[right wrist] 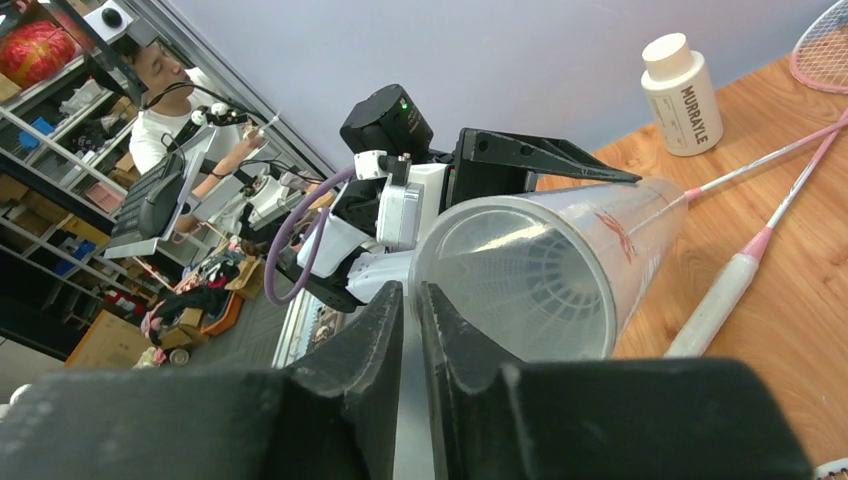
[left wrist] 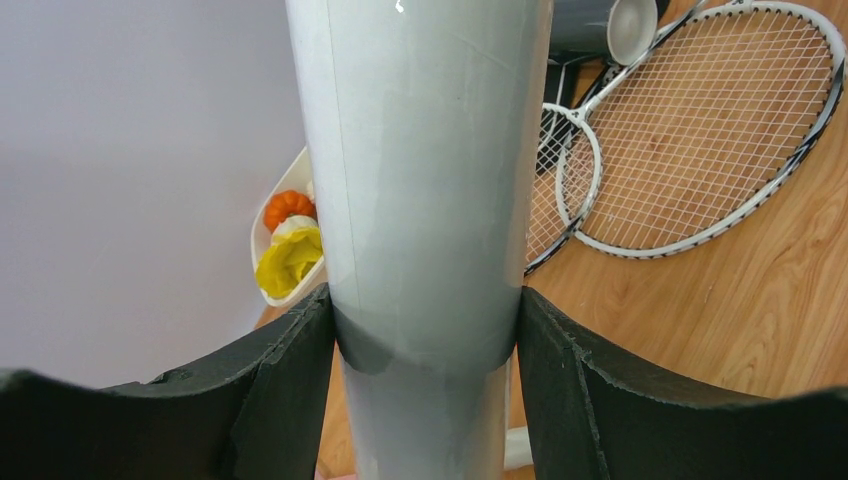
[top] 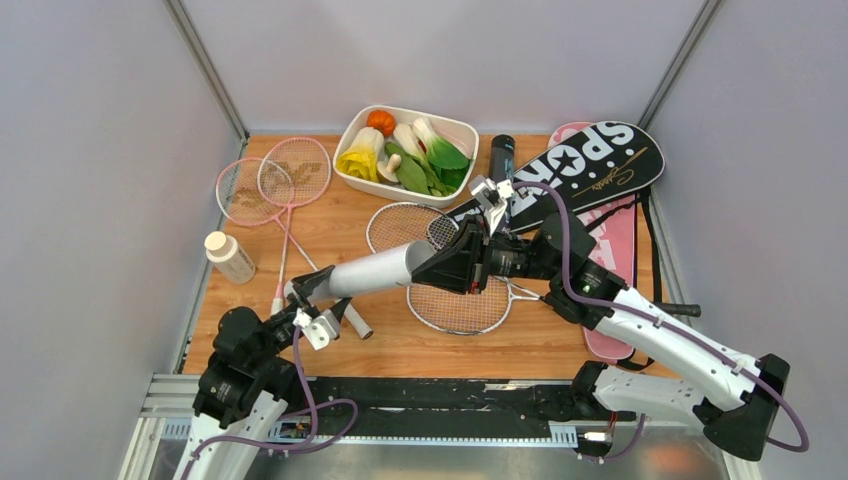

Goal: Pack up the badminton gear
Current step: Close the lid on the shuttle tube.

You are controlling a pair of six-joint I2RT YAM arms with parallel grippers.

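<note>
Pink racquets lie by the desk's left rear edge. The left gripper clamps the glossy white tube, held level above the desk's middle. Inside its open mouth a feather shuttlecock shows dimly. The right gripper sits at that rim, jaws a slit apart, with nothing seen between them.

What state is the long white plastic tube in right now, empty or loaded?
Loaded: the long white plastic tube is uncapped, and a white feather shuttlecock sits inside its open mouth. How many are inside, cannot tell.
</note>
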